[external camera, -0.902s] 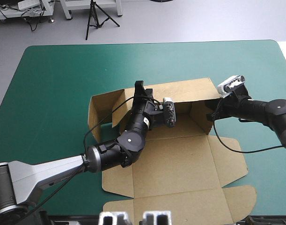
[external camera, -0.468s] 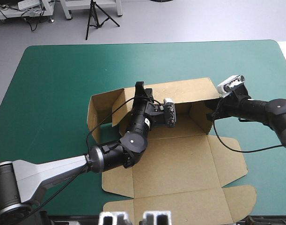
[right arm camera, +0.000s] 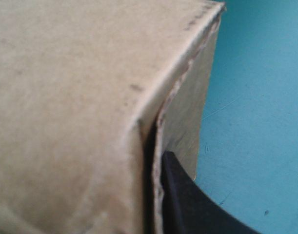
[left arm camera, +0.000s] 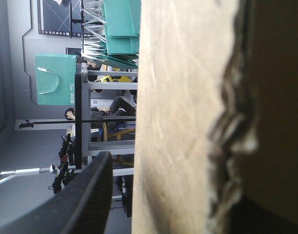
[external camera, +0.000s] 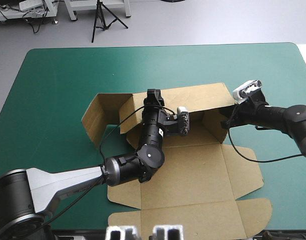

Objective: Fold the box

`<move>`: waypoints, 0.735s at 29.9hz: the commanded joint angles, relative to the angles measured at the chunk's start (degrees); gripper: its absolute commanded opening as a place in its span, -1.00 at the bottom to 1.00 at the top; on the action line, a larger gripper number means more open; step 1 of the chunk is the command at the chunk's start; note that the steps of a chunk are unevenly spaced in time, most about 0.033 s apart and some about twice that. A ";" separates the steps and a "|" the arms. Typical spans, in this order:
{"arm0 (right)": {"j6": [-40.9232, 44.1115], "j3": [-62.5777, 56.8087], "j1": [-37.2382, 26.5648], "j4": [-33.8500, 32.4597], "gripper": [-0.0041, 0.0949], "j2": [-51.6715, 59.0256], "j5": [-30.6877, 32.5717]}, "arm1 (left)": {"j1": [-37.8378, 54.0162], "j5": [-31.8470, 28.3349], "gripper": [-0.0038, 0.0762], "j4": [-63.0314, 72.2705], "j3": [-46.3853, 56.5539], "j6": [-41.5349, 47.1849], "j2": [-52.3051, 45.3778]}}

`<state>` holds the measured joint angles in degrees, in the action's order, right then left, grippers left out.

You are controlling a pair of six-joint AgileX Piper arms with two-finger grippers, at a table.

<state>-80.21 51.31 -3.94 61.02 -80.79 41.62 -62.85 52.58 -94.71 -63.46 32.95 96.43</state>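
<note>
The brown box point(external camera: 193, 170) lies open on the teal-green cover, its back wall point(external camera: 203, 97) raised along the far side. My left gripper point(external camera: 154, 98) is part open around that wall's top edge near its left end. In the left wrist view the board point(left arm camera: 178, 122) stands between the fingers, with one of the fingers point(left arm camera: 88, 200) showing beside it. My right gripper point(external camera: 227, 121) is shut on the wall's right corner, where a short side flap point(external camera: 213, 125) stands. In the right wrist view the board point(right arm camera: 75, 97) covers most of the picture, and one of the fingers point(right arm camera: 188, 204) shows past its edge.
A left side flap point(external camera: 100, 117) angles outward from the back wall. The lid panel point(external camera: 193, 222) lies flat toward the table's front edge. Bare teal-green cover point(external camera: 57, 90) stretches to the left and along the far side.
The left side flap has swung outward to the left. My left arm has shifted slightly right along the wall. The right arm has stayed put.
</note>
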 commanded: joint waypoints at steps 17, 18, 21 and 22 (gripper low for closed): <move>1.69 0.43 0.09 -1.12 -0.91 0.27 6.53 | -15.95 14.49 -0.07 -6.93 -1.32 6.72 -2.57; 1.69 0.43 0.09 -1.12 -0.91 0.27 6.63 | -16.39 14.49 -0.07 -6.93 -1.32 6.72 -2.57; 1.93 0.43 0.09 -1.12 -0.91 0.27 6.67 | -17.38 15.14 -0.07 -6.93 -1.32 6.72 -2.57; 1.93 0.43 0.09 -1.12 -0.91 0.27 6.67 | -18.01 15.61 -0.07 -6.93 -1.32 6.72 -2.57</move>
<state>-79.48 51.42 -4.01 60.40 -80.90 42.64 -79.41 64.39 -96.67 -63.46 38.80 96.43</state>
